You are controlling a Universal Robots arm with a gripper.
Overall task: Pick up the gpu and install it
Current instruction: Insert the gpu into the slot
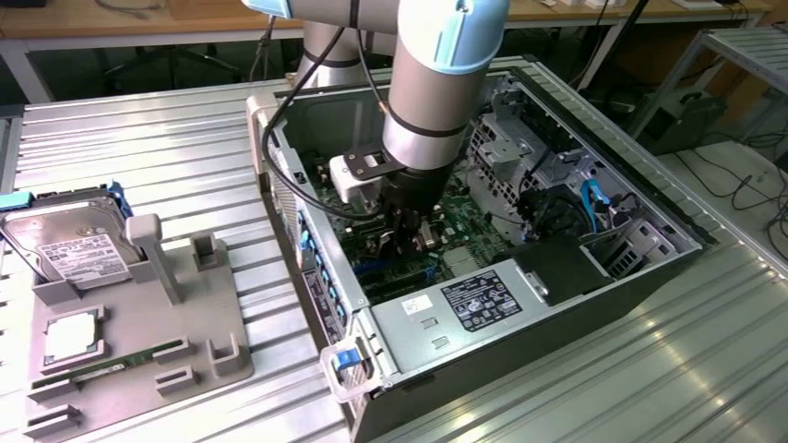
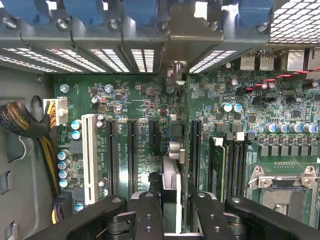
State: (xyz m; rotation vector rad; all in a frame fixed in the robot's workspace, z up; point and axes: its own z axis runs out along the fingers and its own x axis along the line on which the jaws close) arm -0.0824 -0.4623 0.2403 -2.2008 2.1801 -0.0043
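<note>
One gpu (image 2: 171, 187) stands edge-on between the hand's (image 2: 170, 210) fingers.

Grey and pale blue arm with a black gripper

The arm (image 1: 431, 83) is a thick round tube of silver-grey metal, with pale blue caps at the joints and a dark band near the lower end. A black cable (image 1: 286, 120) runs down along it and makes a loop beside the wrist. At the wrist sits a small white box (image 1: 354, 178) with a black plate that carries little screws. Below it the gripper (image 1: 409, 242) is black. In the wrist view its fingers (image 2: 148, 215) are black matte bars with round silver screws, and wider black links stand on both sides.
</note>
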